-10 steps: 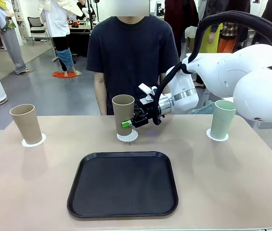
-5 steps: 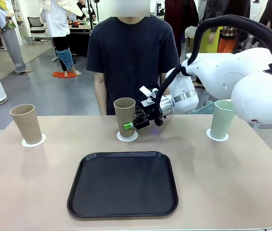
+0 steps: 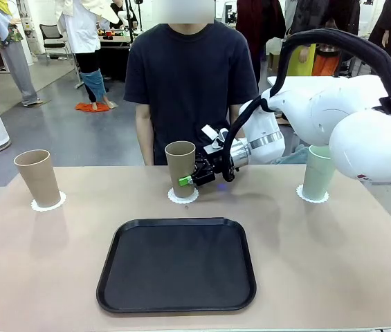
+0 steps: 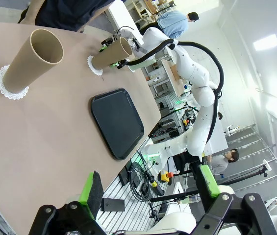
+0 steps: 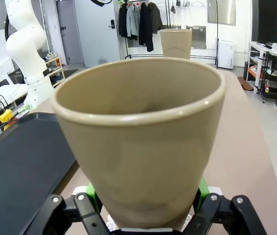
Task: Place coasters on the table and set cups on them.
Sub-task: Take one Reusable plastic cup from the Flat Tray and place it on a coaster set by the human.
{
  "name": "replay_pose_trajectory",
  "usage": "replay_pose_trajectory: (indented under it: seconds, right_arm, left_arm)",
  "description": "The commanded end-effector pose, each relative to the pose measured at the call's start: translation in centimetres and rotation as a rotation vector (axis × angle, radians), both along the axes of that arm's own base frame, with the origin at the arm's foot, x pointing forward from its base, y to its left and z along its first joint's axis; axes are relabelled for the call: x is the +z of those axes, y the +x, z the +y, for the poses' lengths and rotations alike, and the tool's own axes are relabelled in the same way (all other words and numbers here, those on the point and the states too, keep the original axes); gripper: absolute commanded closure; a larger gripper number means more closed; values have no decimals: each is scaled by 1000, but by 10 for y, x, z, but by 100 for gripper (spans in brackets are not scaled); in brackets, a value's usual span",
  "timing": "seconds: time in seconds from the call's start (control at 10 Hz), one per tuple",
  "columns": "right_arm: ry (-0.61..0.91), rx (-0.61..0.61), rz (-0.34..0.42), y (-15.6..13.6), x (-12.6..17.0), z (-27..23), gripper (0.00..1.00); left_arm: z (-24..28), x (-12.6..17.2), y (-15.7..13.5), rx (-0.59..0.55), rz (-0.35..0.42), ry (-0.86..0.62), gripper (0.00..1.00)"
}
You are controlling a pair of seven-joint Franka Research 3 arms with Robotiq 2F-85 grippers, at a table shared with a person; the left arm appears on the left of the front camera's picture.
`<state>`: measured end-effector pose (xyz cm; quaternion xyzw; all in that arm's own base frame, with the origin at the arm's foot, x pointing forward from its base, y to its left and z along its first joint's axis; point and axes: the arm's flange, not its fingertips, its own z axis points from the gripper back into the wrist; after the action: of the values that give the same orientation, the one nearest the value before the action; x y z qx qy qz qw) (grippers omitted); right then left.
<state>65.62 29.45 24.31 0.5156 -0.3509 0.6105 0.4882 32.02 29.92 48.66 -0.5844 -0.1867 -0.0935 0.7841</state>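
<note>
Three cups stand in a row along the far side of the table (image 3: 361, 263). The left tan cup (image 3: 37, 178) rests on a white coaster (image 3: 48, 203). At the right, a mint cup (image 3: 318, 171) sits on its coaster (image 3: 311, 195). My right gripper (image 3: 194, 178) is shut on the middle tan cup (image 3: 180, 166), low on its side, holding it upright over the middle coaster (image 3: 183, 196). In the right wrist view this cup (image 5: 138, 137) sits between the green pads (image 5: 90, 191). My left gripper (image 4: 149, 185) is open, off the table's edge, with nothing between its fingers.
A black tray (image 3: 177, 264) lies in the near middle of the table, with nothing on it. A person in a dark shirt (image 3: 189, 76) stands at the far edge, right behind the middle cup. My right arm (image 3: 333, 117) reaches in over the mint cup's side.
My right gripper has carried the middle tan cup slightly right and down, and the cup now sits straighter over its coaster. The other cups have not moved.
</note>
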Motion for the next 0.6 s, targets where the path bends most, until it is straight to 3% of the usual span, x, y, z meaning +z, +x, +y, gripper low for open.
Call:
replay_pose_trajectory:
  seconds: [0.0, 0.5]
  right_arm:
    - [5, -8, 30, 9, 3, 2, 17]
    - [22, 6, 53, 4, 2, 5, 17]
  left_arm:
    - [1, 2, -1, 10, 6, 2, 0]
    - [1, 2, -1, 10, 6, 2, 0]
